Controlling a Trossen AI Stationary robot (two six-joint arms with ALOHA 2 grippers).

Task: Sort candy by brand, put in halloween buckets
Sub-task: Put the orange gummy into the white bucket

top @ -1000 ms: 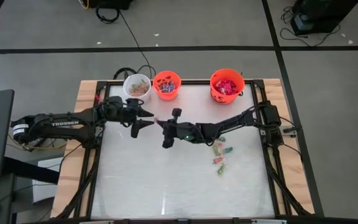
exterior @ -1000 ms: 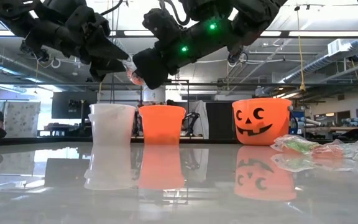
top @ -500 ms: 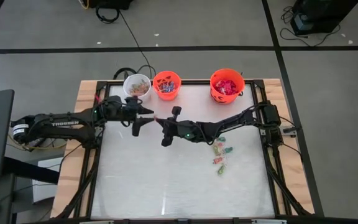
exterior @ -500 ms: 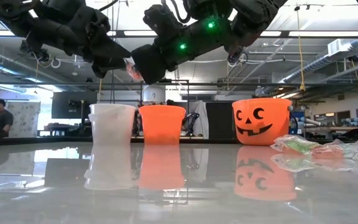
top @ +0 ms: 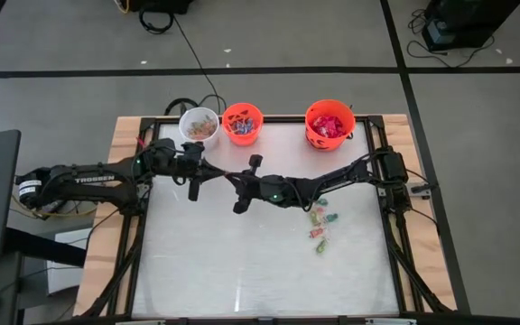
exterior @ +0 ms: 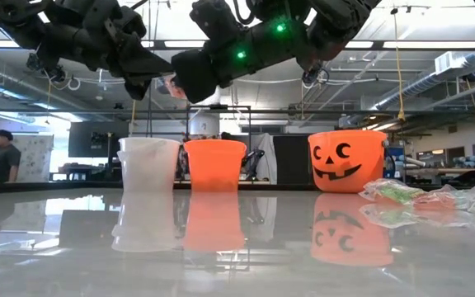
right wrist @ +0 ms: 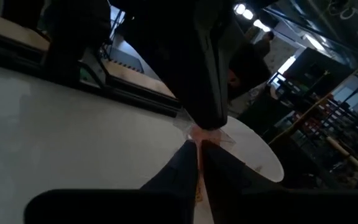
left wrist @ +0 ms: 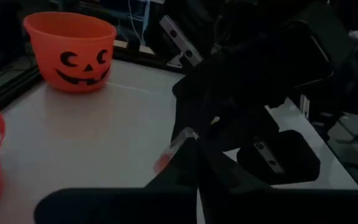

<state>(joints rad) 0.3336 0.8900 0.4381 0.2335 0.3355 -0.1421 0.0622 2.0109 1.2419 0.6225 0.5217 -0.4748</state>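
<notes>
My left gripper [top: 213, 170] had just snapped shut on the pink wrapped candy [exterior: 171, 85], taking it from the right gripper [top: 233, 181], whose jaws began loosening above the table [top: 242, 262].

My left gripper [top: 213, 171] and right gripper [top: 228, 175] meet tip to tip above the table [top: 242, 262], in front of the three buckets along the far edge: white pail [top: 199, 125] leftmost, small bucket [top: 241, 123] touching it, larger bucket [top: 329, 123] well apart to the right. Loose candy [top: 321, 226] lies right of centre.
</notes>
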